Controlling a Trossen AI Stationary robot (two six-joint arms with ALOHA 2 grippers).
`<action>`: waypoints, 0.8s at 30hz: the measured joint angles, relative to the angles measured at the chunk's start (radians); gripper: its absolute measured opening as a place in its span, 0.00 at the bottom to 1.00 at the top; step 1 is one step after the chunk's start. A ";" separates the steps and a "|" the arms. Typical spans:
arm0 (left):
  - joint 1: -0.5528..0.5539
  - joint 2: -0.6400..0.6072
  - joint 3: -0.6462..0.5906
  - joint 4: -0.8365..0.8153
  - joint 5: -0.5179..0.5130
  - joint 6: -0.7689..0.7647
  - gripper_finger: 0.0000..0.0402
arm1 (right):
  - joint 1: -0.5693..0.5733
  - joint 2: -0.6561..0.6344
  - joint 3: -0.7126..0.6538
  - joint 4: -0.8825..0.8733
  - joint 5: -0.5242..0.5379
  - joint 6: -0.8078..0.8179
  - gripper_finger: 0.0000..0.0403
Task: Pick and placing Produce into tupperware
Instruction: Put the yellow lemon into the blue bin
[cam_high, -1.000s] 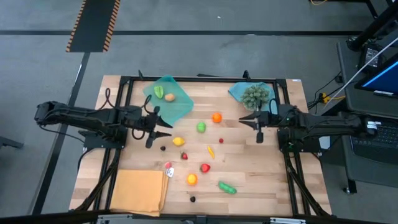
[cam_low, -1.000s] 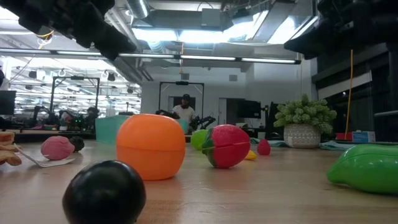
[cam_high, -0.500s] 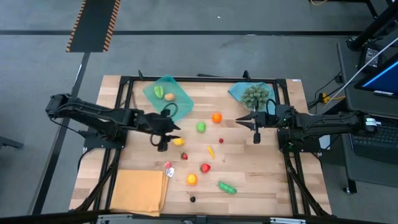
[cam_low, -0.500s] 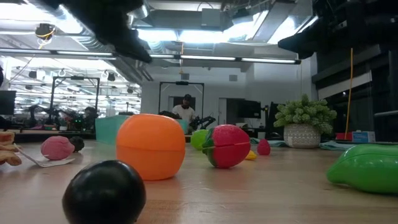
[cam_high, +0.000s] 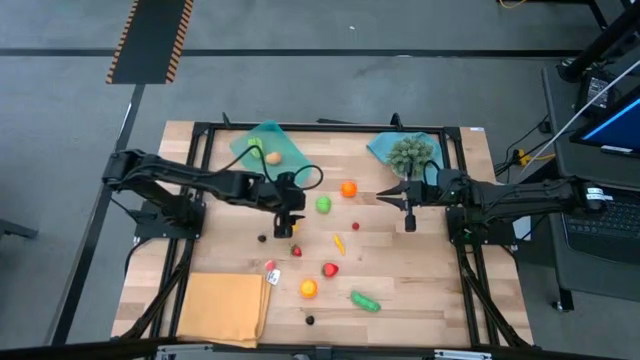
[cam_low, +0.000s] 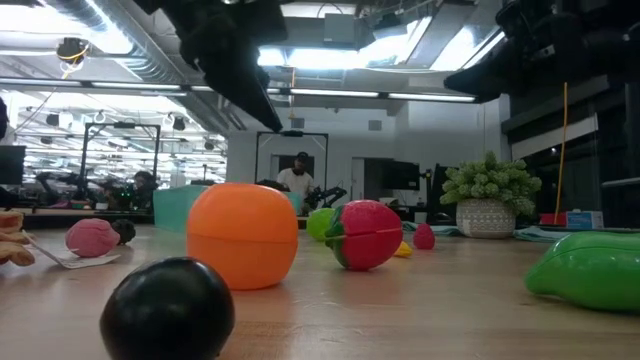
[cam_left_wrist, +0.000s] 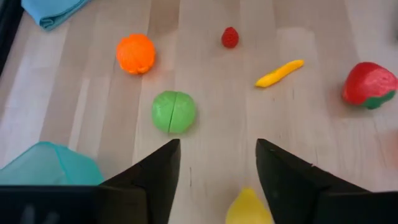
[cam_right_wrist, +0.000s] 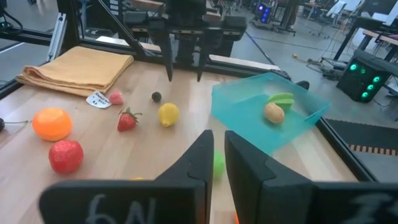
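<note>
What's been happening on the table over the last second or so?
The left gripper swept rightward across the table, jaws open, and now hovers over the yellow lemon, not yet gripping it. The right gripper stayed shut, barely shifting. The tupperware and scattered produce kept their places.

Bare wood between scattered produce (cam_high: 323, 204)

2 produce pcs (cam_high: 262, 152) in tupperware (cam_high: 285, 172)

In my left wrist view the lemon (cam_left_wrist: 249, 208) and the tupperware (cam_left_wrist: 46, 163) are cut by the edge, behind the fingers (cam_left_wrist: 158, 171).
</note>
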 joint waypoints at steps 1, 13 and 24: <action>0.002 0.003 0.002 0.000 0.000 0.000 0.54 | 0.000 0.002 0.000 0.000 0.000 0.000 0.11; 0.007 0.004 0.003 -0.069 0.000 0.000 0.83 | 0.000 0.007 0.000 0.000 0.000 -0.002 0.11; -0.008 0.004 0.003 -0.072 0.000 -0.008 0.85 | 0.000 0.007 0.000 0.000 0.000 -0.002 0.11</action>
